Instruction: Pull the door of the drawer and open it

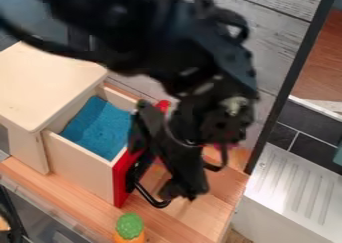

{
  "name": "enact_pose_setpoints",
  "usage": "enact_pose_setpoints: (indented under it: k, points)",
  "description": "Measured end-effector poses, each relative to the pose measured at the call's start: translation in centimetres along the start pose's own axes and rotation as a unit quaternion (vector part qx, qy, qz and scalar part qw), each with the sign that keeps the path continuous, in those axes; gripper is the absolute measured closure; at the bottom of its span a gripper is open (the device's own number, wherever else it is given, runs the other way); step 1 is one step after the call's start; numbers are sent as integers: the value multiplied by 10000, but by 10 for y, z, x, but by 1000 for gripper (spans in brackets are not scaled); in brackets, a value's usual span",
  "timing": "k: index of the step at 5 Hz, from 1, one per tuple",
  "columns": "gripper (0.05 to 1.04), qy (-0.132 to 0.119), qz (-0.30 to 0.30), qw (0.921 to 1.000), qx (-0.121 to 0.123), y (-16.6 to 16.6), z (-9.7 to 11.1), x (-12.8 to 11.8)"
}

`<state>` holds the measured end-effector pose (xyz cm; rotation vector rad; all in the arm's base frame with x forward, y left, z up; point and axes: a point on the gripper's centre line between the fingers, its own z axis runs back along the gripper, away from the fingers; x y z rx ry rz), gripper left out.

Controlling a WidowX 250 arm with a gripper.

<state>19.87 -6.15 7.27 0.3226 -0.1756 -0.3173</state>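
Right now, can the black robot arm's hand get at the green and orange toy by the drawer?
Probably yes: nothing visible covers the toy, though the hand would likely have to clear the curved black handle on the red drawer front.

From where I stand, the robot arm (143, 32) is black nearly all over, built of chunky, rounded blocks with squarish edges in places. A dark cable (50, 47) makes a long curve along one side, and another black loop (234, 24) bulges out near the wall. Pale glints run over the casing, with a silvery-grey patch (235, 105) low on the bulky part. The gripper (184, 189) is black too, narrower and angular, with a thin curved black piece (219, 162) sticking out beside it.
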Motion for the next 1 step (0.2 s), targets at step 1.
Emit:
enact_pose_setpoints:
  k: [1]
  points:
    - [83,-139,50,9998,-119,18,18,-25]
